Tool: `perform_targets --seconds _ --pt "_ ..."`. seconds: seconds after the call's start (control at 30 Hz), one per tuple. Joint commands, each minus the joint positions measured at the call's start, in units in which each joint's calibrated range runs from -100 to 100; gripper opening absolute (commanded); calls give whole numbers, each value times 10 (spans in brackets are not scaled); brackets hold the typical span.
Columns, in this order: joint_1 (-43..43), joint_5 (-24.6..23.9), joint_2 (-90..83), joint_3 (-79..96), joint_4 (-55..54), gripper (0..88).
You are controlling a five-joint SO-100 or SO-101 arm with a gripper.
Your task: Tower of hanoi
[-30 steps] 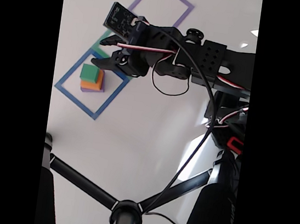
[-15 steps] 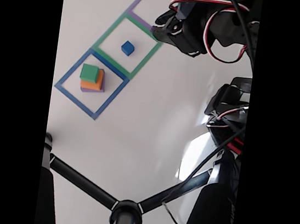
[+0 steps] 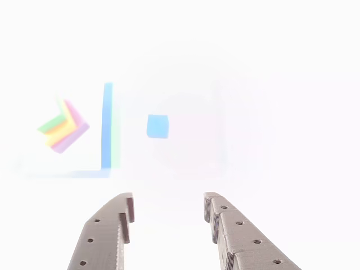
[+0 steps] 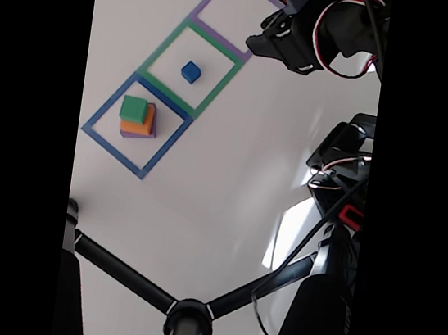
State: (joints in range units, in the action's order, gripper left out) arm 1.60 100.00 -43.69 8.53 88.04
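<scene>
Gripper [image 3: 169, 216], jaws parted and empty, is being held above table [image 4: 205, 182]; blue cube [image 4: 190, 71] is being kept in green square [image 4: 158, 53].

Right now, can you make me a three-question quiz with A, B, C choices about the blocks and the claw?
1. Where does the small blue cube sit?
A. in the green-taped square
B. in the purple-taped square
C. on top of the stack

2. What colour is the top block of the stack?
A. orange
B. green
C. purple

3. How is the claw?
A. shut on the cube
B. shut on nothing
C. open, holding nothing

Answers:
1 A, the fixed view shows it alone inside the middle, green frame.
2 B, green lies over orange and purple.
3 C, the other view shows a bare gap between its fingers.
</scene>
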Motion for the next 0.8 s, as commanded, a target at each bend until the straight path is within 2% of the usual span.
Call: perform_targets --seconds 0.0,0.23,0.57,0.77 --pt "19 0 -29 103 -120 204" --pt "41 0 -44 302 -331 280" --pt "36 0 -9 595 -752 300" --pt "26 0 62 679 -934 300"
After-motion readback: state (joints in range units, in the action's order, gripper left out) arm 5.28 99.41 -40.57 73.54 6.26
